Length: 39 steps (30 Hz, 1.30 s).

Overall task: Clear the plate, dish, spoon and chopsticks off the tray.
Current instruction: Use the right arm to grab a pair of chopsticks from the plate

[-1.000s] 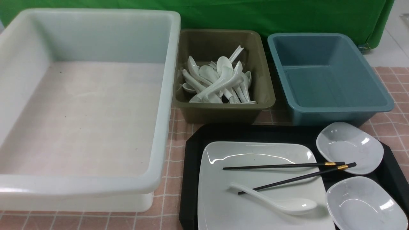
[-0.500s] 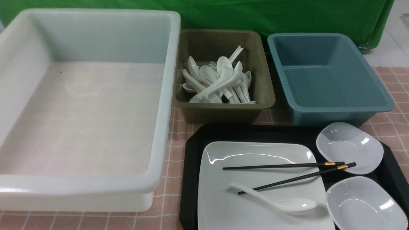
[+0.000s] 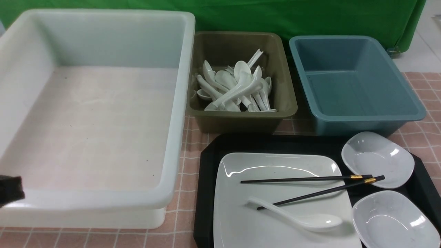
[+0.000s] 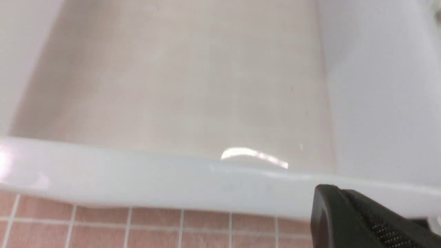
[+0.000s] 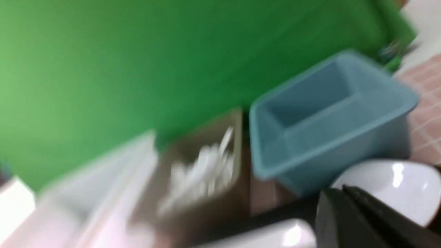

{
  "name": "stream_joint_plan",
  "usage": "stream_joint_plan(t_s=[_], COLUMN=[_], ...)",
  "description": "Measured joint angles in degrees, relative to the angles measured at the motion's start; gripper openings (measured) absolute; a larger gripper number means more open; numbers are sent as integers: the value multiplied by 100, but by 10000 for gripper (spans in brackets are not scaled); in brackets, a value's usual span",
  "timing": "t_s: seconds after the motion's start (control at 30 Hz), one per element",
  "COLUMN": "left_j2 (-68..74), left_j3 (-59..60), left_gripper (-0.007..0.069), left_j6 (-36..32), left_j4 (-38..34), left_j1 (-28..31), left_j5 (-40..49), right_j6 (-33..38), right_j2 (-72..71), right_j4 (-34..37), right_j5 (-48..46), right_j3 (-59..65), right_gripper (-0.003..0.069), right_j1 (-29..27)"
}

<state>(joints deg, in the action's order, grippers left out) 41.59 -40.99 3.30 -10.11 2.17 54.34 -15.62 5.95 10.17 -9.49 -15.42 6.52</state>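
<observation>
Front view: the chopsticks [image 3: 310,186] lie across the plate [image 3: 275,165] with their long axes running left to right – one almost straight, the other slanting towards the near left. The gold-banded thick ends point right and meet on the rim of the farther dish [image 3: 377,158]. The thin tips point left, and the slanting one reaches the handle of the spoon [image 3: 299,220]. The spoon rests on the near part of the plate, also lengthwise left to right, its handle towards the far left and its hollow facing up at the near right. The plate fills the left part of the tray [image 3: 206,165], and a nearer dish [image 3: 392,220] sits in the tray's right near corner, just beside the first. The tray stands on a pink checked cloth [image 3: 187,162]. Beyond it are an olive tub [image 3: 241,120] heaped with white spoons [image 3: 234,89] and, to its right, a blue tub [image 3: 355,117]. A big white tub [image 3: 103,203] takes the left side, before a green backdrop [image 3: 241,17]. The left gripper [image 3: 9,188] shows at the left edge by the white tub's near rim – clenched, grasping nothing. The right gripper [image 5: 339,194], seen only in its blurred wrist view above the tray, is likewise clenched on nothing
</observation>
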Motion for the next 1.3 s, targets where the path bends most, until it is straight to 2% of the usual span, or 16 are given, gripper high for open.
stream_joint_plan(t_s=[0.1,0.17,0.2,0.3,0.37,0.4,0.47,0.57,0.7,0.73,0.8,0.83,0.87,0.9,1.0,1.3], left_j2=[627,829,1070,1408,1671,1671,1894,2121,2396,2625,2933,2965,3225,3384,3779,4516], left_j3=[-256,-320,-444,-659,-852,-869,-1076,-1285,-1586,-1812,-2157,-2193,-2473,-2637,-2996,-3176], left_gripper=[5,5,5,-4,-8,-8,-11,-11,-11,-11,-11,-11,-11,-11,-11,-4], left_j6=[-409,-607,-898,-1183,-1263,-1263,-1286,-1230,-1196,-1198,-1341,-1361,-1537,-1642,-1841,-1992], left_j4=[-284,-436,-665,-1055,-1255,-1255,-1291,-1291,-1244,-1190,-1122,-1113,-1097,-1083,-1122,-1147], left_j1=[0,0,0,-27,-264,-300,-893,-1706,-2605,-2988,-3360,-3391,-3579,-3658,-3729,-3729], left_j5=[410,466,534,678,831,831,907,907,907,912,902,901,836,788,638,99], right_j6=[816,1101,1511,2179,2934,2993,3637,4169,4902,5336,5756,5786,5950,6007,6176,6578], right_j2=[1078,1519,2343,3497,4352,4428,5376,6300,7141,7521,7876,7877,8129,8280,8682,9522], right_j4=[-41,-81,-151,-217,-229,-229,-229,-246,-292,-321,-421,-434,-562,-646,-905,-1530], right_j5=[-1681,-2346,-3159,-4099,-4641,-4641,-5013,-5115,-5031,-4833,-4452,-4452,-4074,-3842,-3378,-2840], right_j3=[-1307,-1726,-2412,-3191,-3689,-3728,-4168,-4537,-4895,-5030,-5125,-5125,-5158,-5162,-5162,-5162], right_gripper=[30,30,30,30,30,30,30,55,192,295,416,426,494,521,553,562], right_j1=[425,597,828,1068,1182,1190,1216,1235,1339,1397,1460,1466,1493,1498,1498,1601])
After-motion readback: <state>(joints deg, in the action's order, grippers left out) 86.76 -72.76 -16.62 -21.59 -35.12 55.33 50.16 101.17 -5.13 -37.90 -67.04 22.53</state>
